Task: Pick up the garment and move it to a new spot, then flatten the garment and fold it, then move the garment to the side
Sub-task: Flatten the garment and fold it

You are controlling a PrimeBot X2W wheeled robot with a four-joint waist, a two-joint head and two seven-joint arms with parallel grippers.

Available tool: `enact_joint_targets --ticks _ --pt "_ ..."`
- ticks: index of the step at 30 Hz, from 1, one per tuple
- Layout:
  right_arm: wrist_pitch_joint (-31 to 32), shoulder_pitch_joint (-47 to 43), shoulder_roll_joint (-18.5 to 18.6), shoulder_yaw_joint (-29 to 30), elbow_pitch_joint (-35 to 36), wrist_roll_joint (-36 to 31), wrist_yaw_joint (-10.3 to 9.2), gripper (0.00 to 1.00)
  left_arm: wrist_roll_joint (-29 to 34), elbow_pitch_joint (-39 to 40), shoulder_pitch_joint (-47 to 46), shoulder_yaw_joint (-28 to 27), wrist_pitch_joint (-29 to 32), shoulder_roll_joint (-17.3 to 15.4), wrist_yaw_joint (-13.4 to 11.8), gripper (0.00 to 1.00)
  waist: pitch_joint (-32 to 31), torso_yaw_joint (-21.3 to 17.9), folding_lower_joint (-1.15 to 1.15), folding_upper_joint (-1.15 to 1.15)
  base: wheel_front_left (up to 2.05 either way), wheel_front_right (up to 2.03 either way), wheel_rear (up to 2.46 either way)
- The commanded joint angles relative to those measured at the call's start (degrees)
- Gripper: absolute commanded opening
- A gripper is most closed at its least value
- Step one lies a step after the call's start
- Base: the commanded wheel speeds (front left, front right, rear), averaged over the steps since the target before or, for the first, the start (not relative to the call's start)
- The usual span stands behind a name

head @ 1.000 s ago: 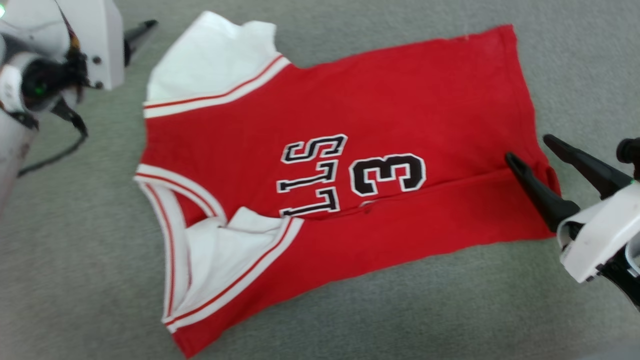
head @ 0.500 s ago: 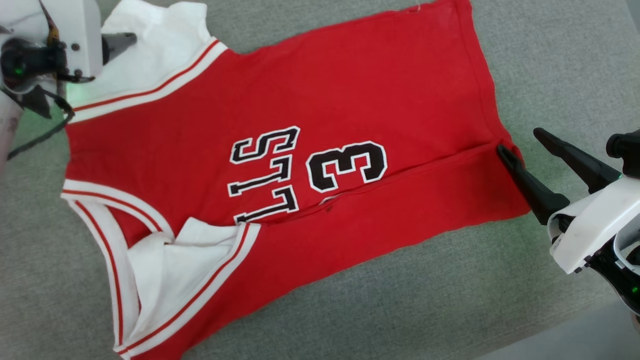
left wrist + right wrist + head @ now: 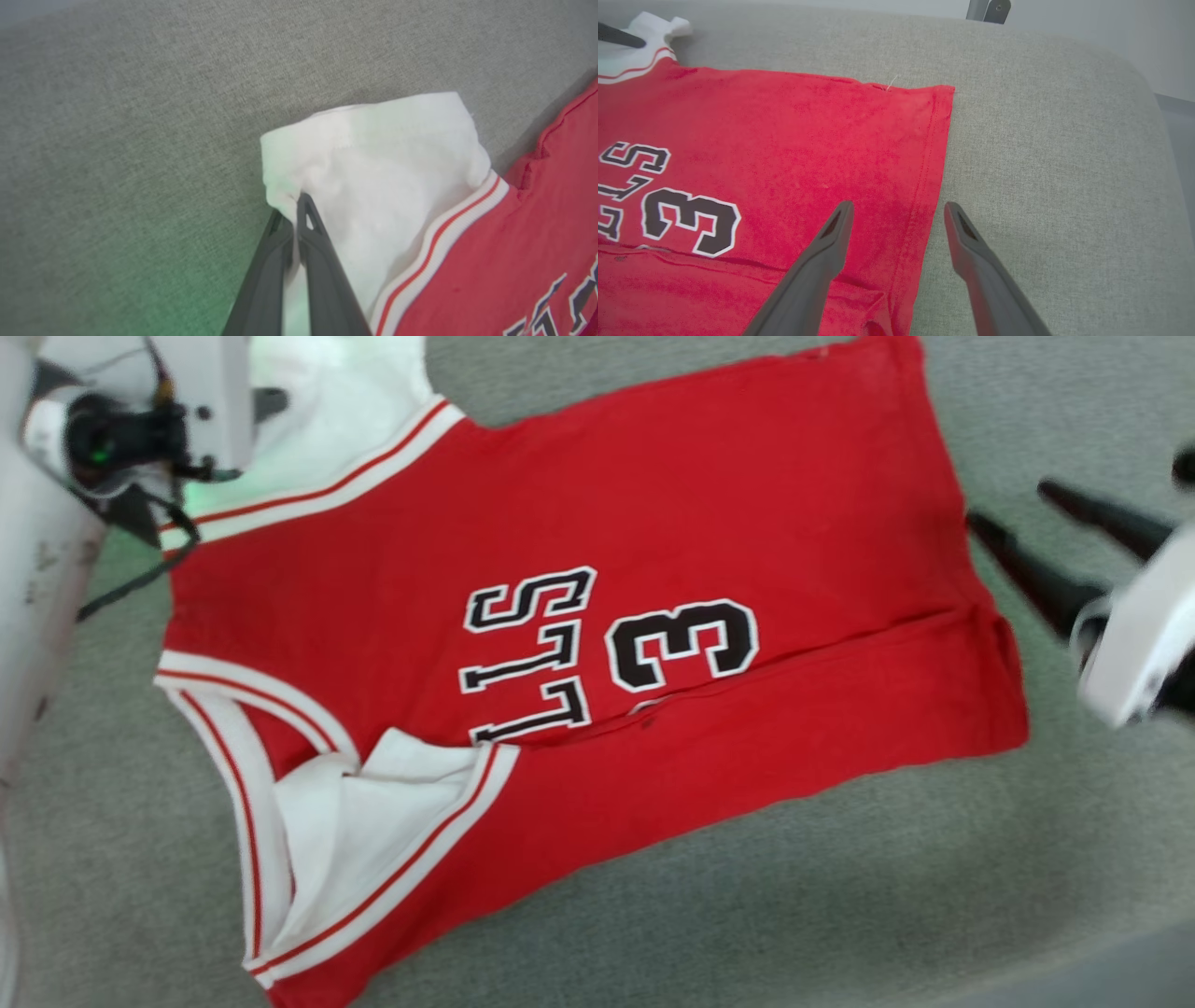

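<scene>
The left gripper (image 3: 294,211) pinched the white sleeve (image 3: 373,158) of the garment (image 3: 653,504) between its jaws, while the right gripper (image 3: 899,209) held its jaws spread at the red hem (image 3: 931,154).

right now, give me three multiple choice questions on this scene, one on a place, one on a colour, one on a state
1. Which part of the red jersey-style shirt with white sleeves is the left gripper shut on?
a) a white sleeve
b) the bottom hem
c) the neckline

2. What colour is the shirt's numeral 3?
a) white, black outline
b) black, white outline
c) blue

3. How is the right gripper?
a) shut on the shirt
b) shut on nothing
c) open

Answers: 1 a, the left wrist view shows its fingers pinching the sleeve's edge; 2 b, the head view shows it plainly; 3 c, its fingers stand wide apart, holding nothing.
</scene>
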State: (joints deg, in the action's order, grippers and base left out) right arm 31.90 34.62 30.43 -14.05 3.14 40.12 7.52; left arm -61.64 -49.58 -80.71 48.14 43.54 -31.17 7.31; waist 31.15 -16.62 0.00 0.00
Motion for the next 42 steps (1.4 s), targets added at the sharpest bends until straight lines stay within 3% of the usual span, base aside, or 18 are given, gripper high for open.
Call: enact_joint_targets --ticks 1,6,12,19,24,25,26,27,28,35,42 --pt "3.4 5.2 0.7 -0.8 -3.5 1.0 -0.07 1.00 -0.6 0.5 -0.5 0.6 -0.1 1.1 0.2 0.00 0.6 1.6 0.00 0.00 0.00 0.00 0.00" --pt "9.4 17.8 0.9 -4.4 -15.8 0.0 -0.06 1.00 -1.5 1.4 -1.8 1.6 -1.1 3.0 0.3 0.00 1.7 4.4 0.00 0.00 0.00 0.00 0.00" --pt "11.4 29.5 -0.6 -8.3 -29.7 -2.2 -0.07 1.00 -2.4 2.7 -3.5 3.2 -1.8 4.4 0.2 0.00 3.7 7.1 0.00 0.00 0.00 0.00 0.00" --pt "9.7 37.1 -2.5 -12.8 -42.0 -4.4 -0.07 1.00 -3.6 3.5 -4.6 5.0 -2.5 4.5 0.1 0.00 5.6 8.8 0.00 0.00 0.00 0.00 0.00" --pt "8.5 38.8 -3.5 -15.0 -46.6 -3.6 -0.06 1.00 -4.7 3.8 -4.6 6.0 -3.1 4.6 0.1 0.00 6.0 9.2 0.00 0.00 0.00 0.00 0.00" --pt "8.1 39.0 -3.7 -15.6 -47.5 -3.4 -0.06 0.85 -5.0 4.0 -4.5 6.2 -3.4 4.6 0.1 0.00 6.0 9.3 0.00 0.00 0.00 0.00 0.00" --pt "8.1 39.1 -3.9 -16.2 -48.2 -3.0 -0.06 0.48 -5.4 4.2 -4.5 6.3 -3.6 4.7 0.1 0.00 6.0 9.4 0.00 0.00 0.00 0.00 0.00" --pt "7.6 39.4 -4.0 -16.6 -48.7 -2.8 -0.06 0.34 -5.8 4.3 -4.5 6.4 -3.6 4.8 0.1 0.00 6.0 9.5 0.00 0.00 0.00 0.00 0.00" --pt "7.2 39.7 -4.1 -16.9 -49.2 -2.5 -0.06 0.03 -6.2 4.4 -4.6 6.5 -3.9 4.9 0.1 0.00 6.0 9.5 0.00 0.00 0.00 0.00 0.00" --pt "2.4 39.2 -2.1 -18.8 -50.5 0.8 -0.08 0.00 -9.8 7.3 -3.6 6.5 -7.3 5.2 0.1 0.00 3.2 10.7 0.00 0.00 0.00 0.00 0.00" --pt "-2.1 33.7 2.7 -21.7 -44.7 6.5 -0.07 0.00 -14.1 18.3 2.0 7.2 -13.2 1.7 0.1 0.00 -2.3 13.0 0.00 0.00 0.00 0.00 0.00"
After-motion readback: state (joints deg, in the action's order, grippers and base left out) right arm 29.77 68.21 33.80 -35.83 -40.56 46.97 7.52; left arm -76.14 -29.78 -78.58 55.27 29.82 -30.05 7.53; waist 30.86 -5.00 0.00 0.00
